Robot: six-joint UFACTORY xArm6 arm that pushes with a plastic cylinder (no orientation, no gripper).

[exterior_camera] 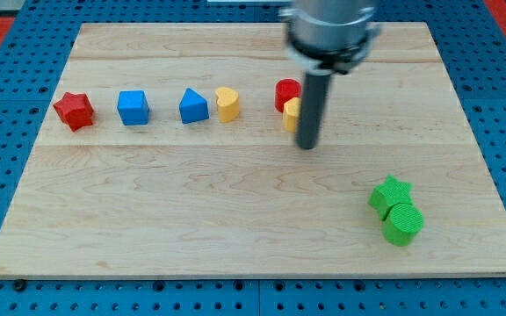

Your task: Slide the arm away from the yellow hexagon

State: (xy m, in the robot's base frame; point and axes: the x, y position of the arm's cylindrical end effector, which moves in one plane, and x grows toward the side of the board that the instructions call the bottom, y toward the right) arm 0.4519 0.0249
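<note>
The yellow hexagon (292,114) sits near the middle of the wooden board (235,202), partly hidden behind my rod. A red block (286,91), shape unclear, touches it on its upper side. My tip (307,146) rests on the board just below and to the right of the yellow hexagon, very close to it; whether it touches is not clear.
A row to the left holds a red star (74,111), a blue cube (133,107), a blue triangular block (193,106) and a yellow heart (227,104). A green star (389,193) and a green cylinder (402,223) sit together at the lower right.
</note>
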